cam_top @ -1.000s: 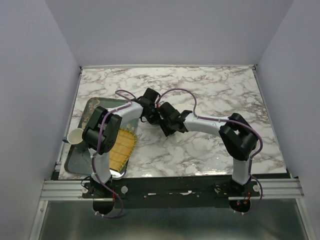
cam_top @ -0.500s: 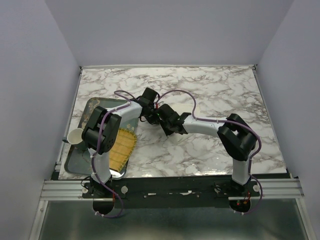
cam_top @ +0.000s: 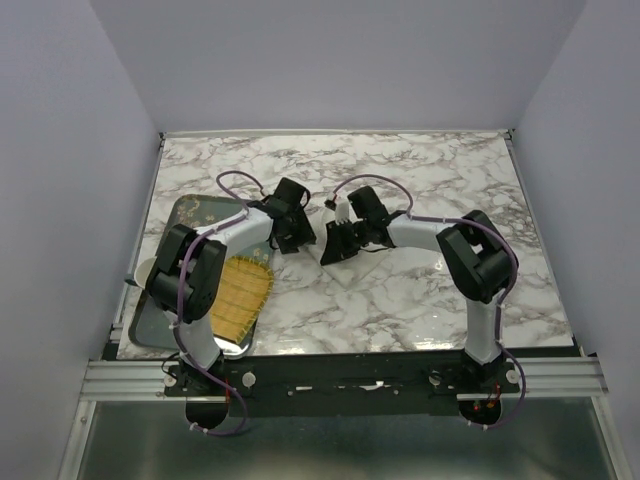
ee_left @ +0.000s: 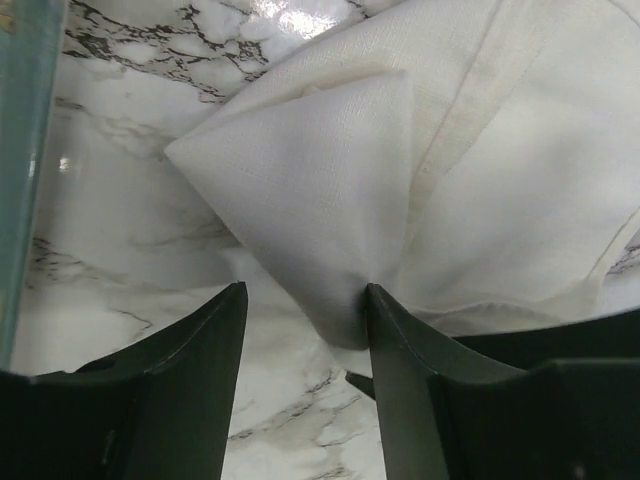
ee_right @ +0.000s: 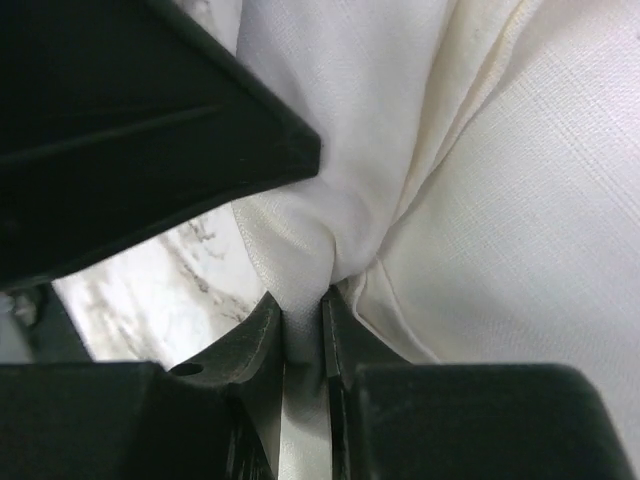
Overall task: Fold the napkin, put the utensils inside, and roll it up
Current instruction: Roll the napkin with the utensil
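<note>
**Take the loose corner, then spread the cloth**

The right gripper (ee_right: pixel 300 318) is clamped on a bunched fold of the napkin (ee_right: pixel 480 200). The left gripper (ee_left: pixel 305 300) stands open, with the cloth's corner against one finger. The napkin sits crumpled between both arms, mid-table (ee_left: pixel 130 230). Best to grip that corner squarely, then draw the arms apart.

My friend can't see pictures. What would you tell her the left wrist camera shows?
A cream-white napkin, folded to a point aimed left, hangs bunched over a marble table. The left hand is open at the bottom of the picture, and one of its two dark fingers touches the cloth.
</note>
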Robot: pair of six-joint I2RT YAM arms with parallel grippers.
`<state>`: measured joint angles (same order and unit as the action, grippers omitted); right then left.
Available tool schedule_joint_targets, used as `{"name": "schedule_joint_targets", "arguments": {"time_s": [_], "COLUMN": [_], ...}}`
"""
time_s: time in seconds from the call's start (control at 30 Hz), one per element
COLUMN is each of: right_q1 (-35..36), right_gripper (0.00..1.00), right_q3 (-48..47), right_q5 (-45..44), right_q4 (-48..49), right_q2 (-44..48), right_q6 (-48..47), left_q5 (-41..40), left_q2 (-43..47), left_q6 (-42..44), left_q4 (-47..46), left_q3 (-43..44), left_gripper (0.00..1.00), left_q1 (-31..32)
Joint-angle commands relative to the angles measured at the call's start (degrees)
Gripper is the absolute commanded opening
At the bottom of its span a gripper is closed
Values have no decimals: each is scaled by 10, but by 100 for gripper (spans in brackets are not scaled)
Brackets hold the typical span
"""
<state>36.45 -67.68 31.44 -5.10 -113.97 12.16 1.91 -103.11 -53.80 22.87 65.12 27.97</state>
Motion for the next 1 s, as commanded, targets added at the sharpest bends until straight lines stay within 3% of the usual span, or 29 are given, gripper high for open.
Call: {"name": "schedule_joint_targets", "arguments": {"time_s": [0.0,0.07,0.4,0.97], "right_q1": [-34,-51,-107,-113], "right_gripper": [0,1,0,1], "right_q3": [22,12,-25,-48], "right_q5": [126,152,294,216], "right_q4": [-32,-31,-31,-96], "right_q2": [-74,-89,-157,-147], "right_q6": [5,13,64,-12], "left_q5": [-48,-46,15,20], "left_q2": [48,63,65,-58], "left_q6": [77,78,60,-4], "left_q4": [30,31,-4,-24], "left_q3": [6,-1,-36,33], "left_gripper": [85,90,89,72], "left_q1": [1,1,17,21]}}
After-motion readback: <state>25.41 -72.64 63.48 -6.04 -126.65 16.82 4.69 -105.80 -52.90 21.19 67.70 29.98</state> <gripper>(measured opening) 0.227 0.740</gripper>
